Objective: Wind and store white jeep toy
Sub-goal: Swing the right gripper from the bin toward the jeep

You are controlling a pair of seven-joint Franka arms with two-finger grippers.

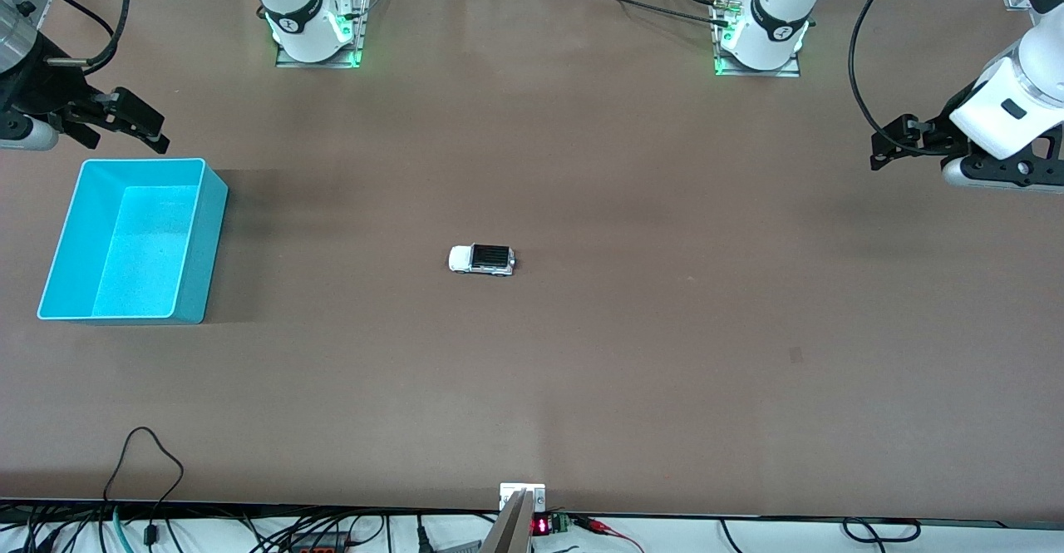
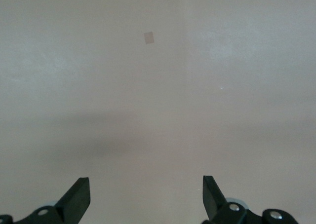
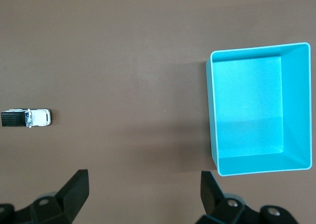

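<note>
Front view: white jeep toy [image 1: 482, 259] mid-table; left gripper [image 1: 894, 147], right gripper [image 1: 137, 122] raised at ends, jaws spread.

White jeep toy [image 1: 481, 259], upright, mid-table

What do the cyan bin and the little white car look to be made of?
Cyan bin: probably molded plastic, with thin even walls, rounded corners and a soft sheen. It holds nothing.

White car: small painted toy with a glossy white body, black roof panel and silvery trim; plastic or die-cast metal cannot be told. It sits alone mid-table, and neither open gripper, left or right, touches it.
</note>
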